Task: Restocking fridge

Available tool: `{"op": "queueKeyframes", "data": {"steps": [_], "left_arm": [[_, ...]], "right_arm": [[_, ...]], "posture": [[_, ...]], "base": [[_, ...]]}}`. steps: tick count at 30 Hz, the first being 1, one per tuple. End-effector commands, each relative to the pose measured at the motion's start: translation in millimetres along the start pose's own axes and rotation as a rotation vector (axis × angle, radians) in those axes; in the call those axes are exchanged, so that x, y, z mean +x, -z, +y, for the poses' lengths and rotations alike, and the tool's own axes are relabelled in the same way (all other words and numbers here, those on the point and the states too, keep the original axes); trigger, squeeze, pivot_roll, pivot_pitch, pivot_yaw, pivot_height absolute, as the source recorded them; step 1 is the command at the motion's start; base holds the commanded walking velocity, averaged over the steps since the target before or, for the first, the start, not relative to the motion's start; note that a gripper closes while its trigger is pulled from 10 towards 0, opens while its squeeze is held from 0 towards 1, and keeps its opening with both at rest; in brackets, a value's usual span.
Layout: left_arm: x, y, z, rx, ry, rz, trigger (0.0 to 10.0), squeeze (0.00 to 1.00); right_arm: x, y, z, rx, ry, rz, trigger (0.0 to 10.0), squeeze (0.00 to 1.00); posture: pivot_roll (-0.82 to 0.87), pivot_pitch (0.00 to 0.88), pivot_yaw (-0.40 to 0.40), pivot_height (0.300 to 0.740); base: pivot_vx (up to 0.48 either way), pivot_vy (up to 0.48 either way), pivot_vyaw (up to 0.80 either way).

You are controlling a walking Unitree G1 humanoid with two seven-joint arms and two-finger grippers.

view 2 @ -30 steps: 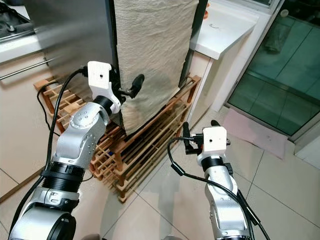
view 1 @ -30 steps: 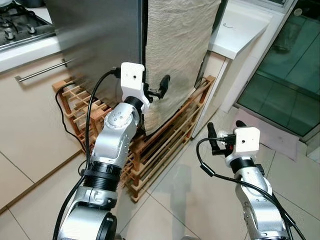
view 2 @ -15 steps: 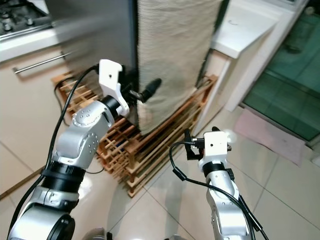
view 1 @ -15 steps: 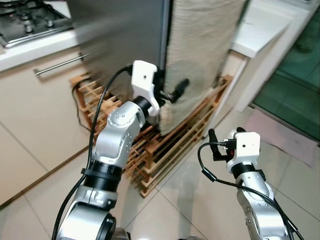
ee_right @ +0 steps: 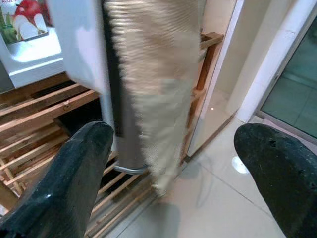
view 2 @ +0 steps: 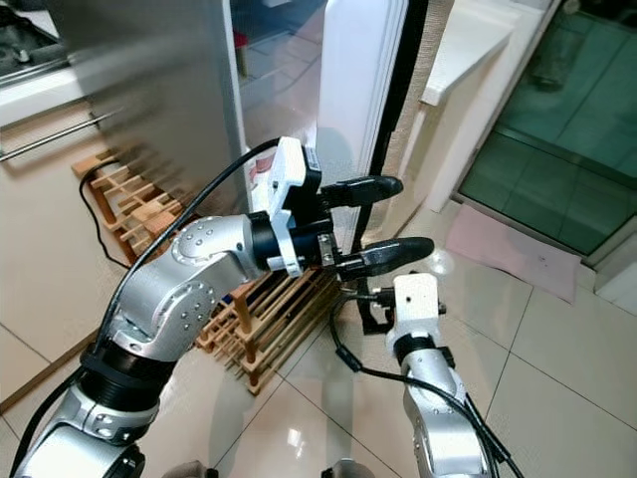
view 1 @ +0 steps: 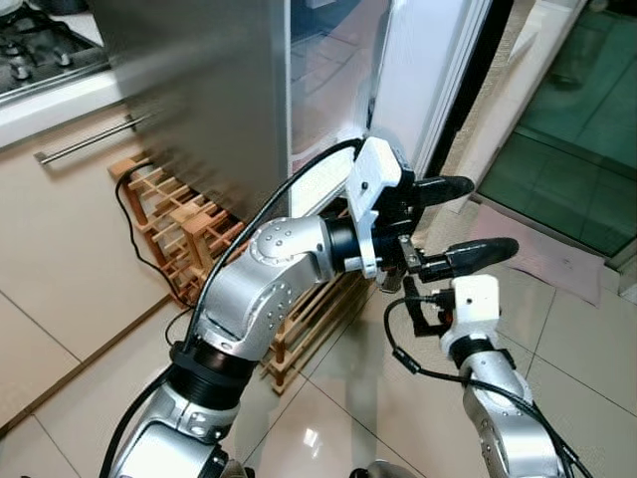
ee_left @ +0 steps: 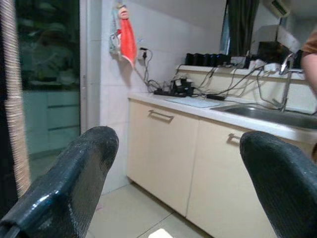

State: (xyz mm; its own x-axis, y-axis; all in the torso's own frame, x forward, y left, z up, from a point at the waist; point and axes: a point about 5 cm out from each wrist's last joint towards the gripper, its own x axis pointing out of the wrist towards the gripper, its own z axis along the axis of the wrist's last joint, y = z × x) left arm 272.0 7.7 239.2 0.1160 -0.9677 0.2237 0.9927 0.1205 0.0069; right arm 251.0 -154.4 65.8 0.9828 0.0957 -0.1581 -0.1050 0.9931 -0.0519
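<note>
The fridge door (view 1: 423, 70) stands open; restocking itself looks not yet begun. The left end effector (view 1: 460, 221) hangs beside it, spread, empty. The right end effector (ee_right: 173, 163) is likewise spread, empty.

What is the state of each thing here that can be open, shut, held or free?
Fridge door: open, swung wide.
Left gripper: open, holding nothing, raised in front of the door.
Right gripper: open, holding nothing, low over the floor tiles.
Woven cloth: hanging on the outer face of the door.
Wooden rack: standing on the floor under the fridge.
Cabinet drawer: shut.
</note>
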Motion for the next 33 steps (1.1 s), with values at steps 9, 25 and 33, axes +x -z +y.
{"op": "queueKeyframes", "data": {"steps": [9,25,33], "left_arm": [[-44.5,4.6,14.0,-0.143,-0.275,-0.034,10.0,0.0],[-146.7,51.3,52.3,0.039,-1.284,0.127,10.0,0.0],[-164.4,66.9,40.2,0.107,-1.447,0.195,10.0,0.0]], "right_arm": [[-17.1,74.0,-38.5,0.045,0.167,0.399,10.0,0.0],[36.6,31.6,2.5,0.144,-0.148,0.189,10.0,0.0],[76.2,-69.2,12.5,0.23,-0.158,-0.163,10.0,0.0]], "posture": [[-0.01,0.036,-0.04,0.722],[0.09,0.0,-0.074,0.722],[0.08,0.0,-0.062,0.722]], "base": [[0.0,0.0,0.0],[0.0,0.0,0.08],[0.0,0.0,0.55]]}}
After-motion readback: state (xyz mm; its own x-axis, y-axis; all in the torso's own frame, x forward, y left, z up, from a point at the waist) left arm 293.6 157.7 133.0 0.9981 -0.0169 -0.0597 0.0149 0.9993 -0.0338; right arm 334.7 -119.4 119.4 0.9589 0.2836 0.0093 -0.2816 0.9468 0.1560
